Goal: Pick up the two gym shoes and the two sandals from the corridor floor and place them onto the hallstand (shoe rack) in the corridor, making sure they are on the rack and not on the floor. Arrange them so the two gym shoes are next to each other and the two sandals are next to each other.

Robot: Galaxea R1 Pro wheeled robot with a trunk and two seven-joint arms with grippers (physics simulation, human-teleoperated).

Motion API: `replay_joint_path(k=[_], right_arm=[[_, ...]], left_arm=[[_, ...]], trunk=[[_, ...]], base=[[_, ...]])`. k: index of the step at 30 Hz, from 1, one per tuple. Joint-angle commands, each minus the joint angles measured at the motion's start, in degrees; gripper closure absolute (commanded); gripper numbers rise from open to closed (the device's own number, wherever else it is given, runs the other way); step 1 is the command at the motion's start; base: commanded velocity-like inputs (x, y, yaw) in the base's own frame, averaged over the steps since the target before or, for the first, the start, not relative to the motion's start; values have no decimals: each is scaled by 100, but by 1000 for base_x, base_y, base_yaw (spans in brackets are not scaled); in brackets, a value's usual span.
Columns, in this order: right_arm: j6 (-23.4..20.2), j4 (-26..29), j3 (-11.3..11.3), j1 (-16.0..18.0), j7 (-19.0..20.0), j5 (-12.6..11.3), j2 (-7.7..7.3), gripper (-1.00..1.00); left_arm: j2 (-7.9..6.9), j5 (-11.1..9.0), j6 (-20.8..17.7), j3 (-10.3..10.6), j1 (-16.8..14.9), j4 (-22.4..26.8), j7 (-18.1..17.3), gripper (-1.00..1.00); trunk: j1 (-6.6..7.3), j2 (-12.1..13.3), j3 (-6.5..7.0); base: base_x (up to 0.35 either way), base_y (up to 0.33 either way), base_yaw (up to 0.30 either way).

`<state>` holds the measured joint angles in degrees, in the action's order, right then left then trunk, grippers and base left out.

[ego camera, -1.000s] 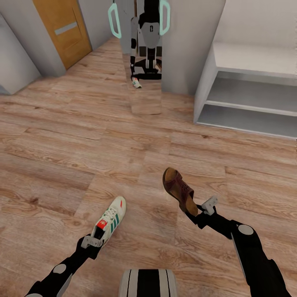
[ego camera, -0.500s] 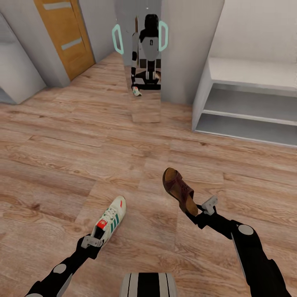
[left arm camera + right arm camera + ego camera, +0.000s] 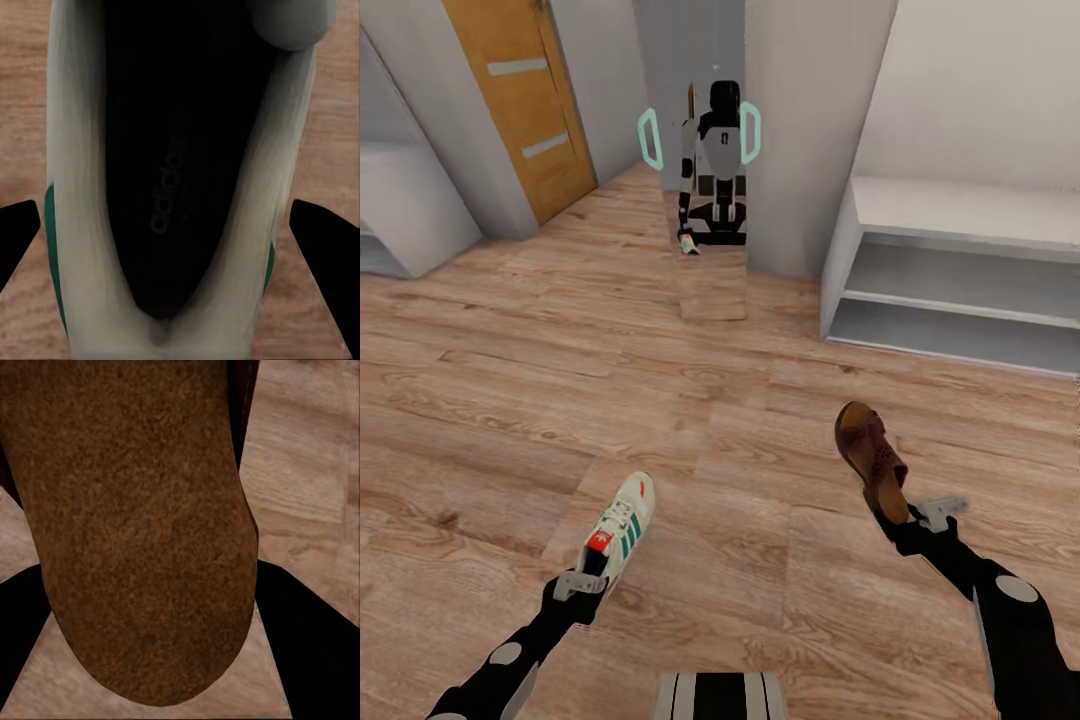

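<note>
The left end effector [image 3: 582,585] is clamped on the heel of a sneaker [image 3: 618,530] held just above the wood floor [image 3: 510,400], while the right end effector [image 3: 920,520] grips a brown sandal [image 3: 870,460] by its heel, raised in front of the grey shoe rack [image 3: 960,290].

Matt wood-grain plank floor [image 3: 510,400] with knots, white leather-look sneaker [image 3: 618,527] with green stripes and cloth laces, dark brown woven leather sandal [image 3: 870,460] with rough grainy tan insole, smooth matt pale grey rack [image 3: 960,270], glossy mirror panel [image 3: 705,170], orange wood door [image 3: 525,100]
</note>
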<state>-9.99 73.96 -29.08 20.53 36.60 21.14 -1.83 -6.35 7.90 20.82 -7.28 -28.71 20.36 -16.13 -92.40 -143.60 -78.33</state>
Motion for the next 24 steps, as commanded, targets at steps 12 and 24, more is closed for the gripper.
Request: replay_joint_path(k=[12, 24], right_arm=[[2554, -2328, -2270, -407, -202, 4, 41, 100], [3688, -3706, -3050, -584, -215, 35, 2, 100]], left_arm=[[69, -863, 524, -106, 299, -16, 432, 100], [338, -1064, 1413, -113, 572, -686, 1290, 100]], trunk=[[31, 15, 371], [62, 31, 745]], base=[[0, 0, -63], [0, 0, -65]])
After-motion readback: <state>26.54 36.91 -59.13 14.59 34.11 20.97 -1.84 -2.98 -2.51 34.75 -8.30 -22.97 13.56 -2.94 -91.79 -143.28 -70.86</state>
